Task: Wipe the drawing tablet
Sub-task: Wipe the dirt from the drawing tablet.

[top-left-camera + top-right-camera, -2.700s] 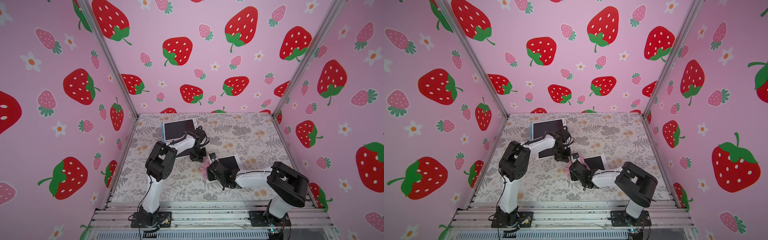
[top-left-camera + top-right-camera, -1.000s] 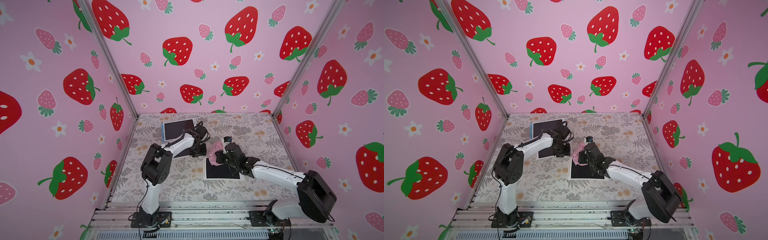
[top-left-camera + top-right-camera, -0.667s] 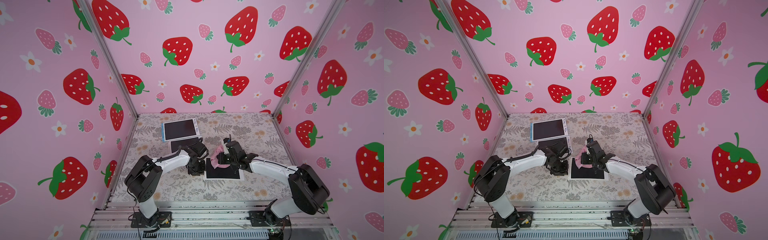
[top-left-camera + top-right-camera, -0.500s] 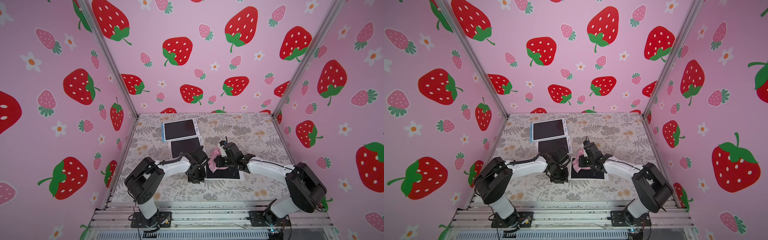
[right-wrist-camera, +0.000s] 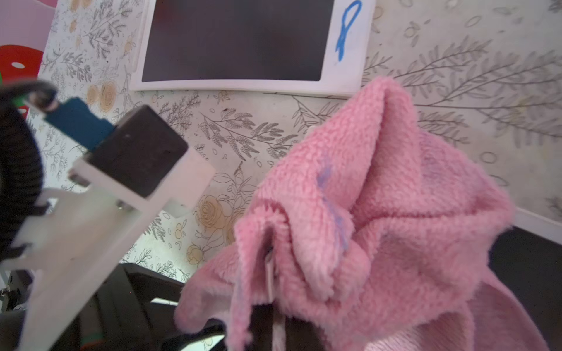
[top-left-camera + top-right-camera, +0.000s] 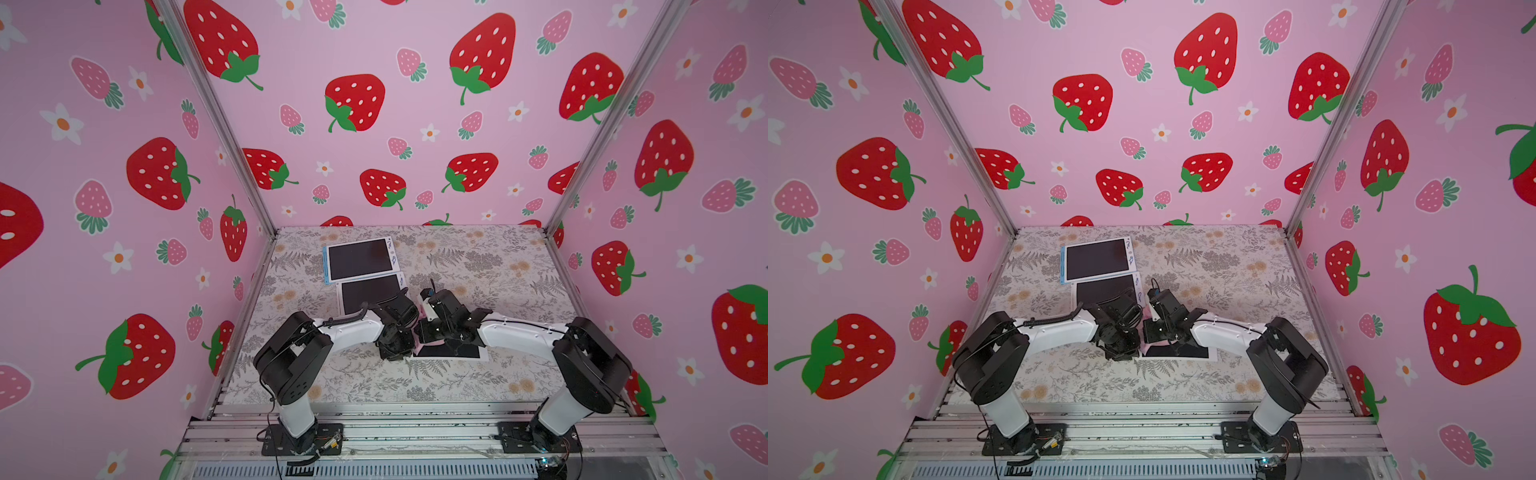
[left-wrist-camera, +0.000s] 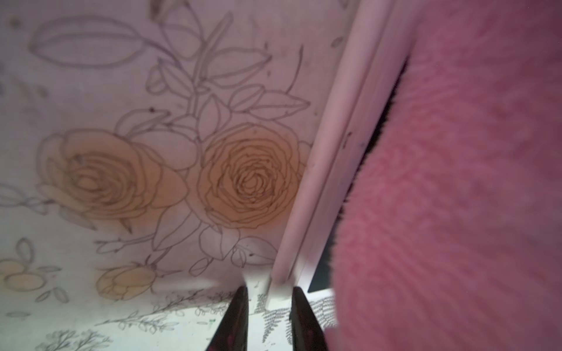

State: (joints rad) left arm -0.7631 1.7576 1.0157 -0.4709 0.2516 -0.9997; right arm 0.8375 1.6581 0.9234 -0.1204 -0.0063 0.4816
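**A:** Right gripper is clamped tight on the pink cloth, all bunched up and sitting on the dark screen of the drawing tablet.

**B:** That tablet lies flat at the front middle of the floral table, right between the two arms.

**A:** Left gripper is down at its left edge, one finger on each side of the white frame. Looks like a pinch, though the wrist view is blurry.

**B:** Two other tablets, blue-edged and white, lie edge to edge at the back left.
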